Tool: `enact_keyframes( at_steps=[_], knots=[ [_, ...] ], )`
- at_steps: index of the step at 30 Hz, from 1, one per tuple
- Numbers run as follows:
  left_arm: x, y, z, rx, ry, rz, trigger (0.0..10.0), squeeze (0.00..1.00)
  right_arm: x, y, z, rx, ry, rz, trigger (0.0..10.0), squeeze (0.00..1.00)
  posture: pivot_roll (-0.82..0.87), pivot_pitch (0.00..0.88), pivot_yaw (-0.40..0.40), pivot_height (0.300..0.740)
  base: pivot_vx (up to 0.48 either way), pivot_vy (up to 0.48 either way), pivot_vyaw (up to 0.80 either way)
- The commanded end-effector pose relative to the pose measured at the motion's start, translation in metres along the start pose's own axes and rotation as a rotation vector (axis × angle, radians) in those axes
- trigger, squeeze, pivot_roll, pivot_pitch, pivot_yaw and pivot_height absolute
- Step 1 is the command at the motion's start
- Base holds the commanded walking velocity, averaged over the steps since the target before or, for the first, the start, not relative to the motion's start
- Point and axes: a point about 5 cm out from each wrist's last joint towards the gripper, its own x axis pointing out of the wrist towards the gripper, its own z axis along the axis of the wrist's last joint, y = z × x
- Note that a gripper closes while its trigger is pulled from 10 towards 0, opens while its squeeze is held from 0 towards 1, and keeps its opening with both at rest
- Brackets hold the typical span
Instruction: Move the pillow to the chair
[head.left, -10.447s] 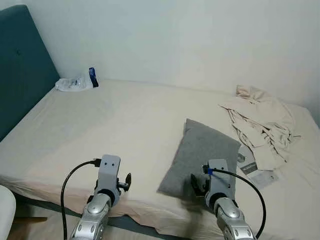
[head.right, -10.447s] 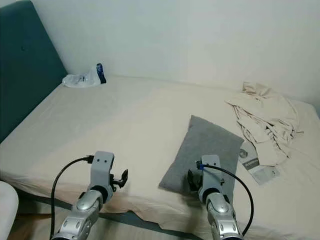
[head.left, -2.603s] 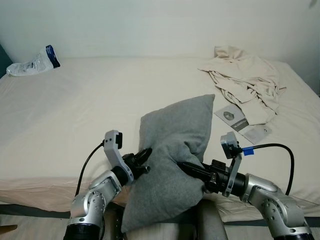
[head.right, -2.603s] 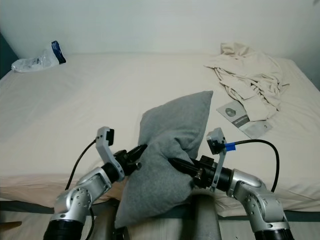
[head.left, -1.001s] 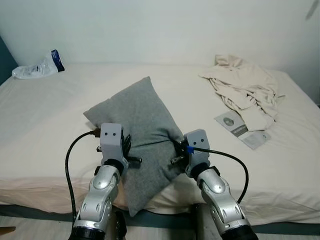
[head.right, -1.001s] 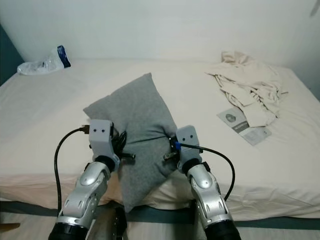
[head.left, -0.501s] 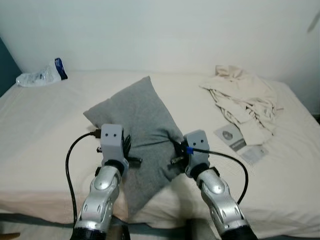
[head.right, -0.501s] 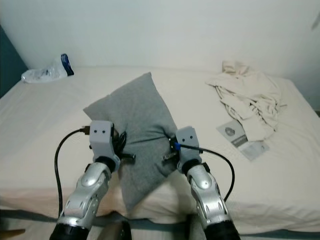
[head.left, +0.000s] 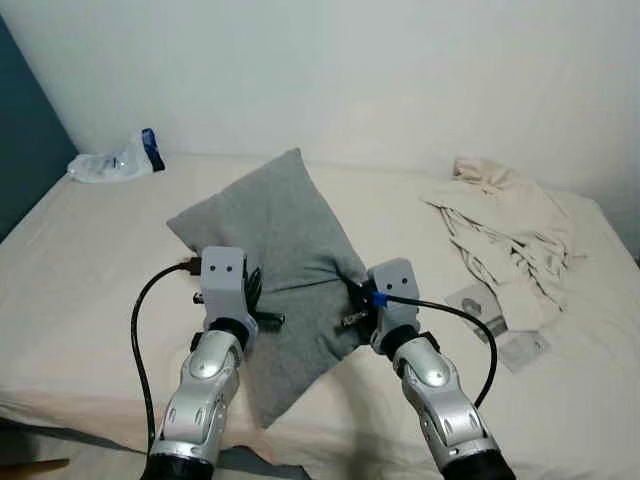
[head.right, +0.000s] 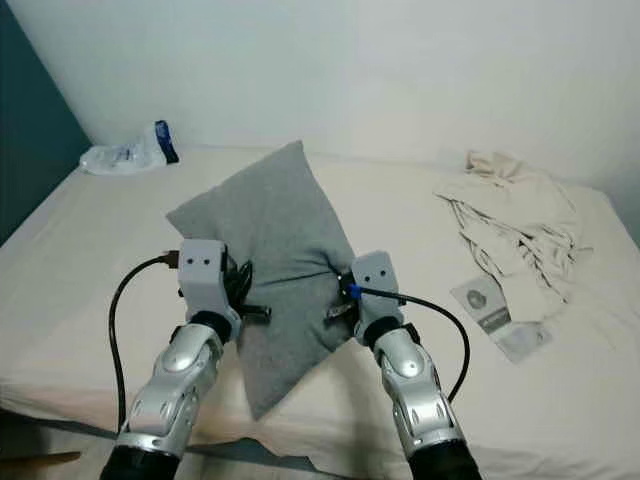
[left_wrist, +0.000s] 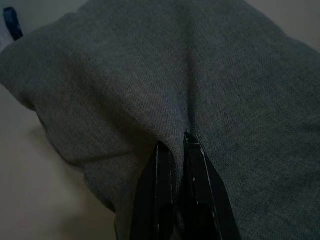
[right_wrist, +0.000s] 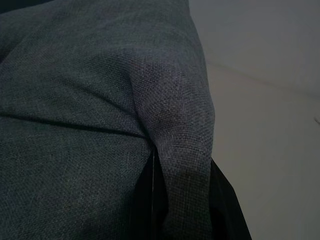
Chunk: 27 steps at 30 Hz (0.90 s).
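The grey pillow (head.left: 275, 262) hangs between the 2 end effectors, lifted above the bed (head.left: 90, 260). The left end effector (left_wrist: 176, 150) is closed, pinching a fold of the pillow's fabric on its left side. The right end effector (head.left: 352, 305) grips the pillow's right edge, its fingers (right_wrist: 227, 200) clamped around a bunched fold. Beyond the right end effector, well apart, lie beige clothes (head.left: 510, 225) and leaflets (head.left: 498, 325).
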Motion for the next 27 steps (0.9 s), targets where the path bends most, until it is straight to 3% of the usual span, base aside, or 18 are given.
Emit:
enact_keyframes(
  at_steps=[1,15,21,27],
  knots=[
    [-0.003,0.007,-0.002,0.006,-0.003,0.031,10.0,0.0,-0.001,-0.01,0.009,-0.002,-0.055,-0.056,10.0,0.0,0.02,0.113,0.001,0.74,0.0,0.0,0.0],
    [-0.003,0.009,-0.003,0.004,-0.002,0.038,10.0,0.0,-0.003,-0.008,0.006,0.018,-0.068,-0.045,10.0,0.0,0.02,0.112,-0.001,0.74,0.0,0.0,0.0],
    [-0.007,0.009,-0.014,0.025,0.031,0.02,10.0,0.0,-0.01,-0.006,-0.015,0.027,0.012,-0.042,10.0,0.0,0.02,0.115,-0.004,0.74,0.0,0.0,0.0],
    [-0.009,0.009,-0.015,0.03,0.029,0.027,10.0,0.0,-0.012,-0.005,-0.02,0.047,0.03,-0.044,10.0,0.0,0.02,0.116,-0.002,0.74,0.0,0.0,0.0]
  ],
)
